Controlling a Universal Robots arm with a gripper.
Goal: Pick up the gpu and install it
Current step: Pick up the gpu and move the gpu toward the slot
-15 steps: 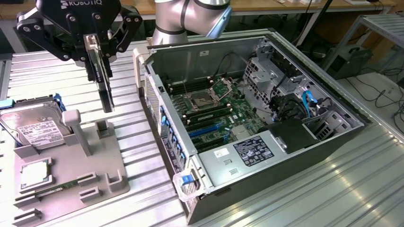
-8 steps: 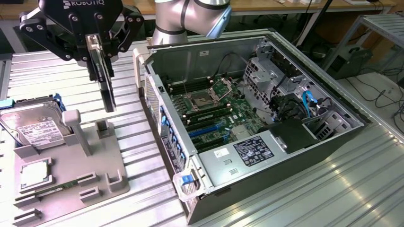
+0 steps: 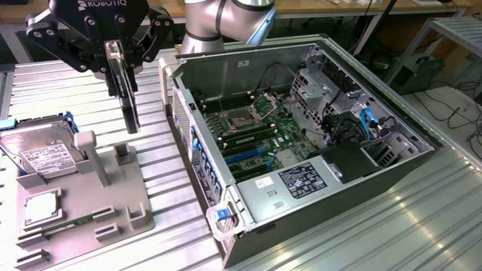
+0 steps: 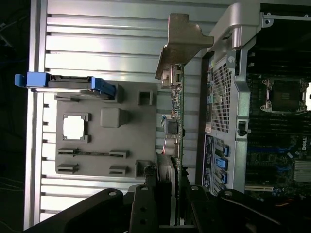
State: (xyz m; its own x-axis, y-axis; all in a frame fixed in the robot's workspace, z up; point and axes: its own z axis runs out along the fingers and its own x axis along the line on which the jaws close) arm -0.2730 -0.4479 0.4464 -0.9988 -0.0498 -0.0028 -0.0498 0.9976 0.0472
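Gpu (image 3: 126, 93) hangs edge-on in the air, and you see it clamped in the gripper (image 3: 121, 59), whose black fingers (image 3: 139, 48) pinch its upper part from both sides. The card points straight down, clear of everything beneath it. Below it sits the gray fixture tray (image 3: 90, 226) on the ribbed metal table (image 3: 376, 231), and the gpu's lower end is above the tray's far edge, not touching it. On the exterior view's left, the hard drive (image 3: 42, 149) leans upright in the tray in its blue caddy. On the exterior view's right, just beside the card, lies the open computer case (image 3: 249, 209) with its motherboard (image 3: 256, 132) exposed.

From the wrist view you look down the card's thin green edge (image 4: 179, 121) to its silver end bracket (image 4: 182, 46), with the gripper (image 4: 170, 199) closed around the near end. The card lies between the tray (image 4: 104, 155) and the case wall (image 4: 233, 97).
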